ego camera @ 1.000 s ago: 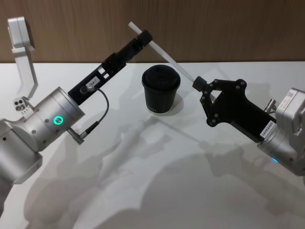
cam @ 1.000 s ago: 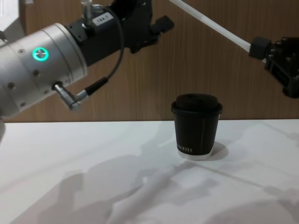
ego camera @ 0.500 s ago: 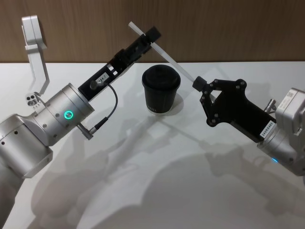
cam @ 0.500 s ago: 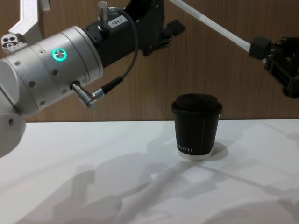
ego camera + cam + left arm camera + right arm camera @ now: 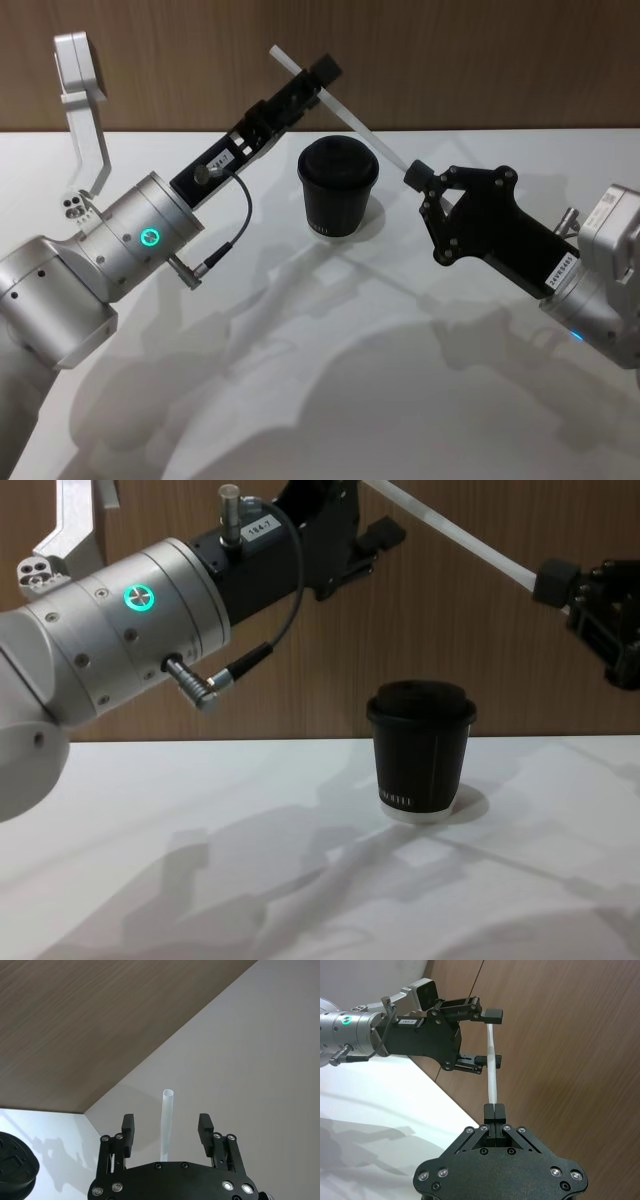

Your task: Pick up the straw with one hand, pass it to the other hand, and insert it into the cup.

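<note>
Hidden and cut off
Chest view: the straw (image 5: 450, 532) runs off the top edge, the right tool (image 5: 556, 580) off the right edge. The straw's lower length is in view; lettering on the cup (image 5: 420, 750) is too small to read.

Prob. lab: white table (image 5: 330, 420), wood-panel wall (image 5: 480, 60)

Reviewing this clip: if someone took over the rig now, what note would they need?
Right gripper: shut on the straw at its lower end, in the air to the right of the cup.
Left gripper: open, fingers either side of the straw's upper part.
The cup stands upright on the table, lid on.
Done: pickup. Left: close left gripper, release right, insert straw.
</note>
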`<action>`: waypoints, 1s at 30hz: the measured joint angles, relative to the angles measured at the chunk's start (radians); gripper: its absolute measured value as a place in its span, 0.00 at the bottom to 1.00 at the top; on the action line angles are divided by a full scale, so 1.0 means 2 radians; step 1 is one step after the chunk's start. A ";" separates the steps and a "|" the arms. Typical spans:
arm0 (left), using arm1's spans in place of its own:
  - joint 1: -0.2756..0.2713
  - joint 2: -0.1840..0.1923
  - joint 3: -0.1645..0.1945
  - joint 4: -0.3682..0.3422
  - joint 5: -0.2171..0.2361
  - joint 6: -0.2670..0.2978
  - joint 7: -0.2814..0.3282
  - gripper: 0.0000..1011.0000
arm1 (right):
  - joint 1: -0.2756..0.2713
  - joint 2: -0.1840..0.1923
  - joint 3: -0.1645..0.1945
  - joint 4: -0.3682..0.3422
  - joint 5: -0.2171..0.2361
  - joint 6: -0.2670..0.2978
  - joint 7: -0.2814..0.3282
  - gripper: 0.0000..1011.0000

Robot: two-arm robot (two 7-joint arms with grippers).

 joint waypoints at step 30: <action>-0.003 -0.001 0.002 0.004 -0.003 0.000 -0.002 0.03 | 0.000 0.000 0.000 0.000 0.000 0.000 0.000 0.00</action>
